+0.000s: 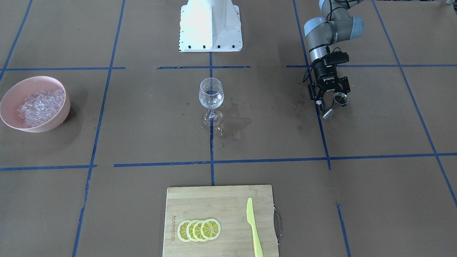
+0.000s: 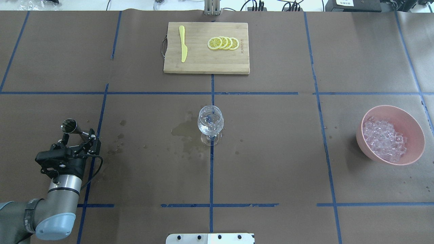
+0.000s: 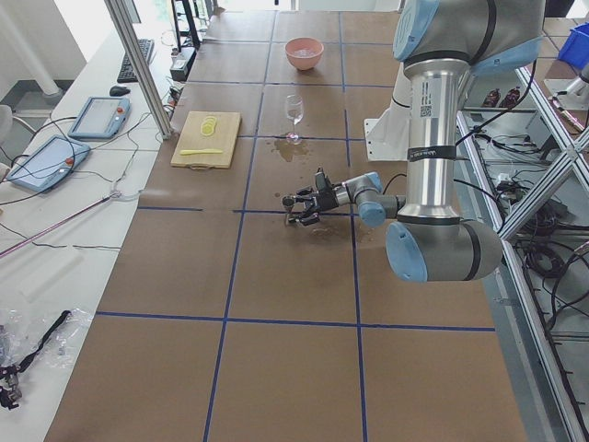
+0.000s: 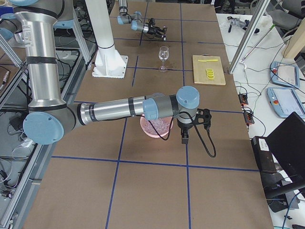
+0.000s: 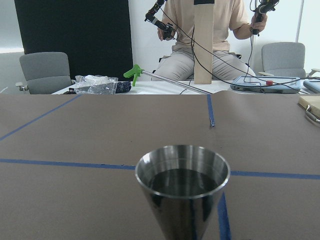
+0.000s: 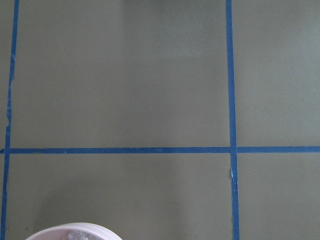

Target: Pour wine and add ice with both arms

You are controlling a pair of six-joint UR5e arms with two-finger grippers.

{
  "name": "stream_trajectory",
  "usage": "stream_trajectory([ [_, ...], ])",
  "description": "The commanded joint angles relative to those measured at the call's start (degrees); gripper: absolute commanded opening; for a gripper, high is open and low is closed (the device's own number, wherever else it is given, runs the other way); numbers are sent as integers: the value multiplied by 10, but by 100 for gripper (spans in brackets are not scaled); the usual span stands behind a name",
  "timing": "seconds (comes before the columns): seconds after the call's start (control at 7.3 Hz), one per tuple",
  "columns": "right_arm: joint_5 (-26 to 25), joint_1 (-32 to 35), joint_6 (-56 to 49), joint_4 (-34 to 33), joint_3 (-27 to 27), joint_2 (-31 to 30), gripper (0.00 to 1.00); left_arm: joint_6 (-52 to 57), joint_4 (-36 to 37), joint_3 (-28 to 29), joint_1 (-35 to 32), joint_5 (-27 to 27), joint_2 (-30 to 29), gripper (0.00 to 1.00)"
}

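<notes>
One clear stemmed glass [image 2: 210, 118] stands mid-way across the brown paper-covered desk [image 2: 271, 152], with a little colourless wine [image 2: 210, 128] low in its bowl and a wet patch [image 2: 184, 130] by its foot. Seen from overhead, at its 9 o'clock the left claw [image 2: 78, 133] is closing around a small steel cone-shaped jigger [image 2: 72, 128], mouth up. At 3 o'clock, clear ice cubes [image 2: 385, 140] fill a pink bowl [image 2: 416, 135]. The right claw [image 4: 185, 138] hangs just beside it; its jaws stand open.

- Your front camera is looking steeply down toward the base [image 1: 210, 25], your overhead from that end; both are sharing the glass [image 1: 211, 93].
- Side cameras are looking along the table [image 3: 276, 267] from its ends.
- Wrist cameras are riding close.
</notes>
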Motion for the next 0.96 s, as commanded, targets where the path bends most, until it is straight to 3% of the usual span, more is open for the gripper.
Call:
stream_trajectory([
  [0.0, -1, -2, 0, 0, 0, 0, 100, 1, 0, 1, -8, 0, -10, 85],
  [0.41, 0, -3, 0, 0, 0, 0, 100, 0, 0, 15, -9, 0, -12, 69],
  [0.68, 1, -4, 1, 0, 0, 0, 100, 0, 0, 16, -10, 0, -12, 48],
  [0.82, 1, -4, 2, 0, 0, 0, 100, 0, 0, 16, -10, 0, -12, 28],
])
